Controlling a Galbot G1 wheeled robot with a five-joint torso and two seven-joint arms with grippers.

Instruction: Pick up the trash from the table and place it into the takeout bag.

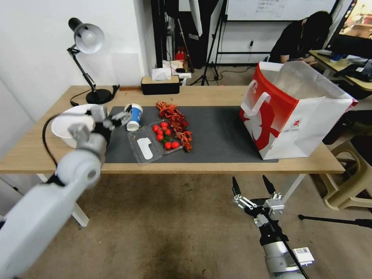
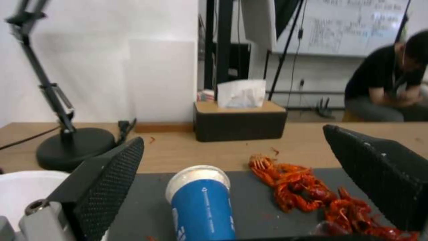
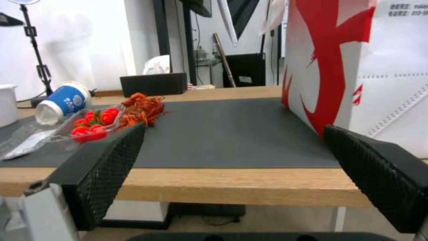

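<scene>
A blue-and-white paper cup [image 1: 134, 116] lies on its side at the left end of the dark grey mat [image 1: 217, 131] on the table [image 1: 217, 95]. My left gripper [image 1: 113, 117] hovers open just left of the cup. In the left wrist view the cup [image 2: 203, 204] lies low between the spread fingers [image 2: 111, 174] of the left gripper [image 2: 234, 147], which do not touch it. The red-and-white takeout bag [image 1: 294, 112] stands open at the table's right end. My right gripper [image 1: 252, 188] hangs open in front of the table's front edge, a little above table-top height, with the bag [image 3: 356, 67] ahead of it.
A clear tray of red tomatoes [image 1: 159, 140] and a pile of red crayfish shells [image 1: 175, 123] lie on the mat right of the cup. A large white bowl [image 1: 69, 124] sits under my left arm. A desk lamp [image 1: 88, 58] and a tissue box [image 1: 160, 84] stand at the back.
</scene>
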